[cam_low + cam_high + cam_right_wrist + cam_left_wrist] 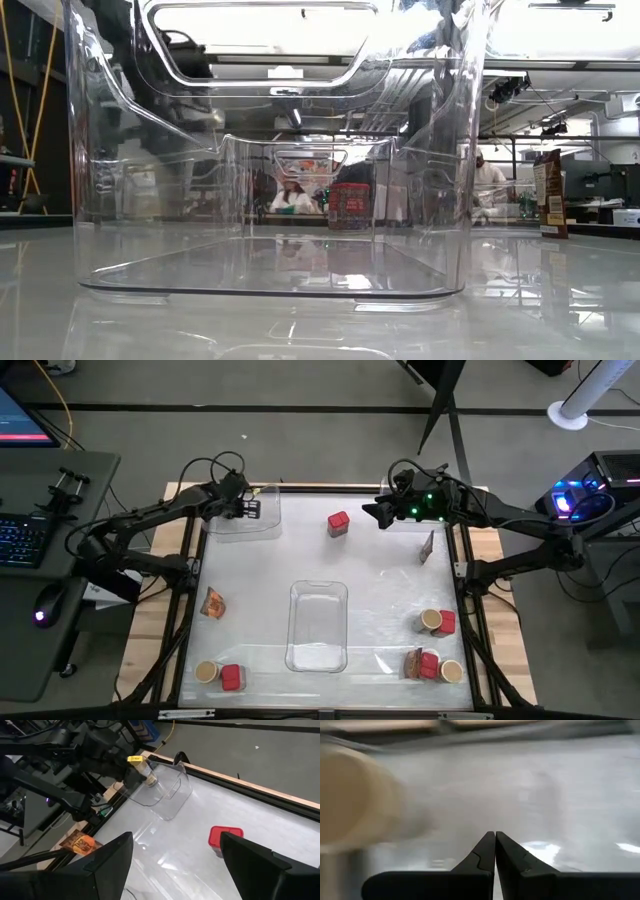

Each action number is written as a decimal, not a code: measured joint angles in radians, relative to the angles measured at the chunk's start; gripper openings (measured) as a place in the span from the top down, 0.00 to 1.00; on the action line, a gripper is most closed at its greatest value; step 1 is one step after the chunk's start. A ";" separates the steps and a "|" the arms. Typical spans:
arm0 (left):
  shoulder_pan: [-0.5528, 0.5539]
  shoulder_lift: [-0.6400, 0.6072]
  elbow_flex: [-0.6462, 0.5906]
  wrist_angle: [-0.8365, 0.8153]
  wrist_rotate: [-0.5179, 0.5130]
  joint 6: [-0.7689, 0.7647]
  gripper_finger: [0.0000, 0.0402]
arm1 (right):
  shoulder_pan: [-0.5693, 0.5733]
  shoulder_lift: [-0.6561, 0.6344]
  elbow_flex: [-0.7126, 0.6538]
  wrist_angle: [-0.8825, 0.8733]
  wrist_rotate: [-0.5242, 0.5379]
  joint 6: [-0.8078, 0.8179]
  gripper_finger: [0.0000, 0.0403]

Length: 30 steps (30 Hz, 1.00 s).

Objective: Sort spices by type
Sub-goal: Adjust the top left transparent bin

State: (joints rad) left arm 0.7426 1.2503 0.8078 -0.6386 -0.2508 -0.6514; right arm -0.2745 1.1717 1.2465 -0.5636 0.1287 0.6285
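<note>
Our left gripper hung with fingers clenched over the far-left tray; our right gripper, fingers released, hovered near a red container.

The left arm reaches in from the surface's left edge toward its far left corner, where the left hand sits with fingers pressed together. The right arm stretches from the right edge toward the far middle; the right hand has its fingers spread wide, holding nothing.
</note>
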 joint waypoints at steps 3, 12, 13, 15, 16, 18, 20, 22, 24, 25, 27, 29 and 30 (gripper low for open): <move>-0.092 -0.004 0.000 0.068 0.059 -0.055 1.00 | 0.000 0.000 0.000 0.000 0.000 0.000 0.27; -0.276 0.047 0.000 0.200 0.001 -0.178 1.00 | 0.000 0.000 0.000 0.000 -0.001 -0.008 0.27; -0.280 0.051 0.000 0.207 -0.004 -0.185 1.00 | 0.000 0.000 0.000 0.000 -0.001 -0.008 0.27; -0.285 0.063 0.000 0.214 -0.006 -0.185 1.00 | 0.000 0.000 0.000 0.000 -0.001 -0.007 0.27; -0.286 0.069 0.000 0.218 -0.007 -0.185 1.00 | 0.000 0.000 0.000 0.000 -0.001 -0.005 0.27; -0.290 0.085 0.000 0.219 -0.007 -0.185 1.00 | 0.000 0.000 0.000 0.000 -0.002 -0.001 0.27; -0.296 0.102 0.000 0.221 -0.015 -0.185 1.00 | 0.000 0.000 0.000 0.000 -0.002 -0.001 0.27; -0.302 0.112 0.000 0.231 -0.021 -0.186 1.00 | 0.000 0.000 0.000 0.001 -0.002 -0.001 0.27; -0.309 0.116 0.001 0.234 -0.020 -0.187 1.00 | 0.000 0.000 0.000 0.001 -0.002 -0.001 0.27; -0.315 0.116 0.001 0.234 -0.016 -0.188 1.00 | 0.000 0.000 0.000 0.001 -0.002 -0.001 0.27; -0.325 0.111 0.001 0.230 -0.009 -0.199 1.00 | 0.000 0.000 0.000 0.001 -0.002 -0.001 0.27; -0.335 0.105 0.001 0.219 0.002 -0.203 1.00 | 0.000 0.000 0.000 0.003 -0.002 -0.001 0.27; -0.341 0.104 0.001 0.216 0.010 -0.203 1.00 | 0.000 0.000 0.000 0.003 -0.002 -0.001 0.27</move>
State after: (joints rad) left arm 0.4020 1.3540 0.8085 -0.4222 -0.2411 -0.8543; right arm -0.2745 1.1717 1.2465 -0.5602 0.1269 0.6277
